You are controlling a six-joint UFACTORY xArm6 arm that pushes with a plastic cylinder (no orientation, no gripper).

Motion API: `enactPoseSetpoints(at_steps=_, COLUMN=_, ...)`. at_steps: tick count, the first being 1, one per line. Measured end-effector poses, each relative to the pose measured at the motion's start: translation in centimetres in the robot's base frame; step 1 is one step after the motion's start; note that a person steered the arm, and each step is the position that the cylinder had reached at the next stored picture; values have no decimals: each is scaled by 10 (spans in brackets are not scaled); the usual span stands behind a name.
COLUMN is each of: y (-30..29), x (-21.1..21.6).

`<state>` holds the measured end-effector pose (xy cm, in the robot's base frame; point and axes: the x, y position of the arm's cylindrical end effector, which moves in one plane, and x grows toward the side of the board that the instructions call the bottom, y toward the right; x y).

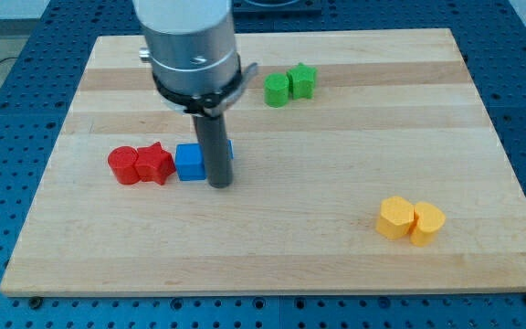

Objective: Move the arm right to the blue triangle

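Pale wooden boards make up the surface (336, 247), which lies on a blue perforated bench. Nearest the bottom edge, toward the right-hand corner, two yellow blocks touch: a yellow heart block (395, 217) and a yellow hexagon-like block (427, 223) just beside it. Farther up, left of centre, a row of blocks sits close together: a red cylinder (124, 165) touching a red star (155, 164), then a blue cube (189, 162) just beside the star. My tip (220, 184) stands at the cube's right side, touching or nearly so. A sliver of another blue block (229, 148) shows behind the rod; its shape cannot be made out. No tool is fitted, only the bare rod. Near the top edge, a green cylinder (277, 90) touches a green star (302, 81).
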<state>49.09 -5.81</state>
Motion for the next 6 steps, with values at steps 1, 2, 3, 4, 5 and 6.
enactPoseSetpoints(at_steps=1, y=62, x=-2)
enactPoseSetpoints(at_steps=2, y=107, x=-40)
enactPoseSetpoints(at_steps=3, y=107, x=-86)
enactPoseSetpoints(at_steps=4, y=69, x=-88)
enactPoseSetpoints(at_steps=5, y=39, x=-66)
enactPoseSetpoints(at_steps=6, y=29, x=-53)
